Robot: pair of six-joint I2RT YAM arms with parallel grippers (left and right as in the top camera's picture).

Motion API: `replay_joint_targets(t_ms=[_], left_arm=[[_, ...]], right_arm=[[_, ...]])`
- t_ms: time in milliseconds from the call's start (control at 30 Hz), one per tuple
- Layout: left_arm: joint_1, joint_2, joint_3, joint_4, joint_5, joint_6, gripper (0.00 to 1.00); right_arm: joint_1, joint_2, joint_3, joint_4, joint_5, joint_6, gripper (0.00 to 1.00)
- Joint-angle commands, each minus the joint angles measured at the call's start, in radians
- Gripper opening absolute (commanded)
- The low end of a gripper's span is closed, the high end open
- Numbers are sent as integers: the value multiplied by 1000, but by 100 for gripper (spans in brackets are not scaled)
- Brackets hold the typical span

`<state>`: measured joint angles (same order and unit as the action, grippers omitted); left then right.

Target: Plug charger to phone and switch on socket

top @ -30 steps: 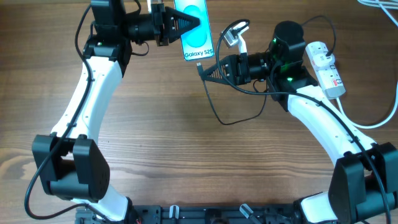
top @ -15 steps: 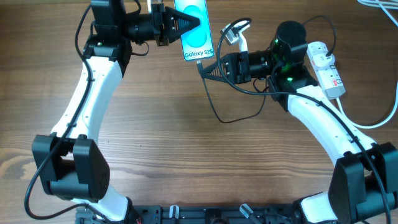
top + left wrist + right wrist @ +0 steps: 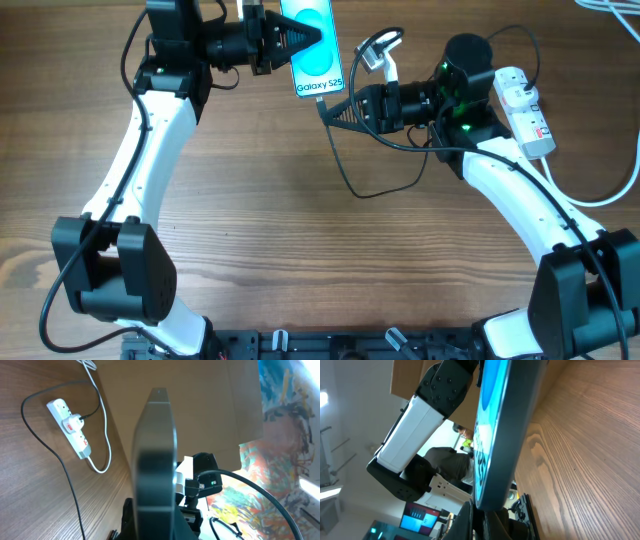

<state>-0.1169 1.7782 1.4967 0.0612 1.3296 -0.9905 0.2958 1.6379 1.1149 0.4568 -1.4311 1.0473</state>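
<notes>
My left gripper (image 3: 300, 42) is shut on the phone (image 3: 316, 48), holding it above the table's far edge, teal screen up and "Galaxy S25" at the near end. In the left wrist view the phone (image 3: 155, 455) stands edge-on between the jaws. My right gripper (image 3: 327, 107) is shut on the charger's plug tip (image 3: 321, 103), right at the phone's near end. The black cable (image 3: 350, 185) loops down over the table. In the right wrist view the phone's end (image 3: 502, 440) sits just above my gripper (image 3: 495, 519); the plug tip is hidden. The socket (image 3: 523, 110) lies at the far right.
The socket's thick white lead (image 3: 600, 195) curves off to the right edge. The socket (image 3: 70, 427) and the black cable (image 3: 60, 465) also show in the left wrist view. A white camera mount with a black wire loop (image 3: 378, 55) sticks up by the right wrist.
</notes>
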Motion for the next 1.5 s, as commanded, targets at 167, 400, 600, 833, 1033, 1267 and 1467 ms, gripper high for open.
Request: replay_joint_targets(t_ms=[167, 400, 600, 833, 1033, 1267, 1467], left_arm=[[2, -18, 9, 10, 16, -13, 4], [2, -18, 9, 10, 15, -13, 4], [4, -18, 8, 10, 15, -13, 4], [5, -18, 8, 11, 15, -13, 4], [11, -18, 8, 10, 15, -13, 4], [7, -18, 8, 9, 21, -13, 4], [-13, -18, 8, -13, 27, 11, 4]], right_arm=[[4, -14, 4, 7, 32, 3, 4], [3, -14, 4, 6, 41, 4, 4], [-16, -14, 4, 7, 48, 26, 4], [-16, -15, 4, 14, 78, 35, 4], [-16, -14, 4, 28, 135, 70, 4], [-16, -14, 4, 55, 175, 104, 4], [-16, -14, 4, 56, 183, 105, 4]])
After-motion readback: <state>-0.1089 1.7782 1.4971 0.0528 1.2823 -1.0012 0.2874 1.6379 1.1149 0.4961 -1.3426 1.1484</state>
